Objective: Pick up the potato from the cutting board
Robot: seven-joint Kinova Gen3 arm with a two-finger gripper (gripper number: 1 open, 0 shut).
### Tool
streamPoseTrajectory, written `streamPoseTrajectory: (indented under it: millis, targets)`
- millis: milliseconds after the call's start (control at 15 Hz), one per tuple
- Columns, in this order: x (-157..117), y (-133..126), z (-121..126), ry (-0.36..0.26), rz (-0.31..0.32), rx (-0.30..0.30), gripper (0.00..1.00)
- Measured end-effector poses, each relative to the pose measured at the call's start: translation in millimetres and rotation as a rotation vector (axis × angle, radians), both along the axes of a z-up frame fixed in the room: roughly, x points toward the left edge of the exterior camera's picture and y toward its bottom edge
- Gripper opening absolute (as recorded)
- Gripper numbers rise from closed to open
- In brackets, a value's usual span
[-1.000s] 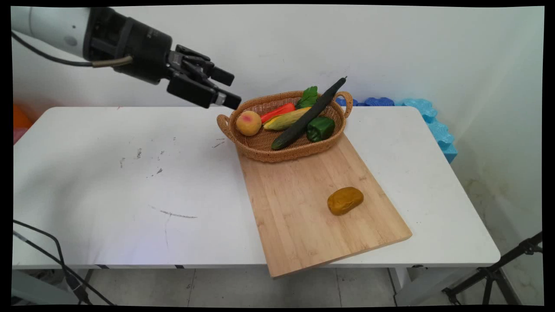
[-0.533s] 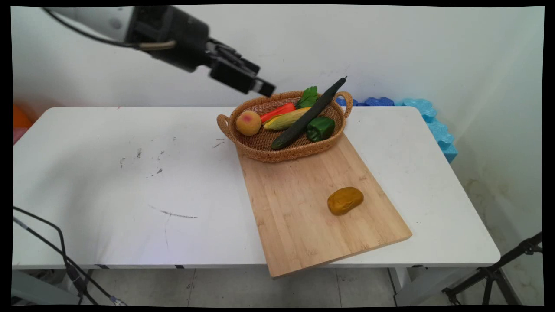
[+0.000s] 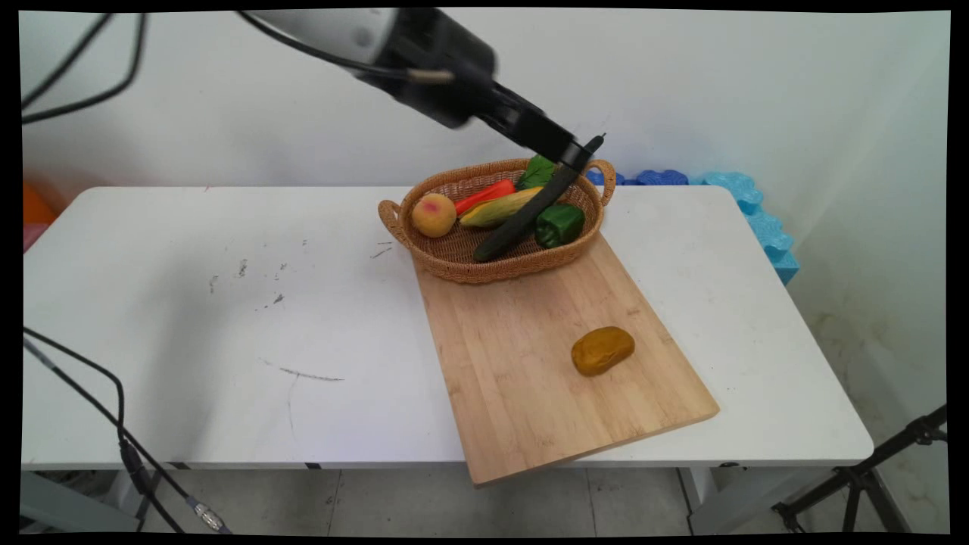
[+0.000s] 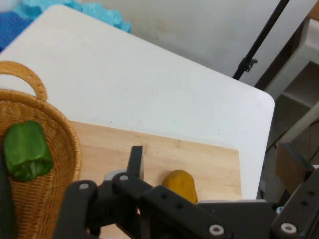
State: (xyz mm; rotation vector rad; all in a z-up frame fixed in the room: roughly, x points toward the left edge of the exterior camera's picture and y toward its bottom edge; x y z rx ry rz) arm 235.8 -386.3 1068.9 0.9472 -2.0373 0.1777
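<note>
My gripper (image 3: pixel 569 156) hangs over the far right part of a wicker basket (image 3: pixel 454 269), well above a long dark cucumber (image 3: pixel 515 227). In the hand view the gripper (image 4: pixel 214 164) is open, with nothing between its fingers (image 4: pixel 134 160). The basket also holds a peach (image 3: pixel 434 215), a corn cob (image 3: pixel 496 210), a red vegetable (image 3: pixel 484 195), a leafy green (image 3: pixel 536 170) and a green pepper (image 3: pixel 560 224). In the hand view, the green pepper (image 4: pixel 26 151) lies in the basket (image 4: pixel 55 164) at the left.
The basket rests on the far end of a wooden cutting board (image 3: pixel 530 378), which overhangs the table's near edge. A brown-yellow potato (image 3: pixel 602 350) lies on the board. Blue foam (image 3: pixel 757 212) sits behind the table's right corner. A black tripod (image 3: pixel 870 477) stands at the lower right.
The arm has swung right along the back of the table, carrying the gripper from left of the basket to above its far right side. Nothing on the table has moved.
</note>
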Motion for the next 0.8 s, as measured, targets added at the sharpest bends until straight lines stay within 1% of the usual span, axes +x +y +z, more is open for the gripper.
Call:
streamPoseTrajectory:
  millis: [67, 133, 267, 533, 667, 800]
  targets:
    - [-12, -4, -3, -0.006, 0.005, 0.010, 1.00]
    - [-32, -9, -11, -0.019, 0.008, 0.029, 1.00]
    - [-58, -15, -26, -0.044, 0.012, 0.056, 1.00]
    - [-96, -24, -62, -0.101, 0.012, 0.101, 1.00]
    - [-116, -29, -87, -0.139, 0.010, 0.126, 1.00]
    - [-127, -33, -106, -0.167, 0.007, 0.145, 1.00]
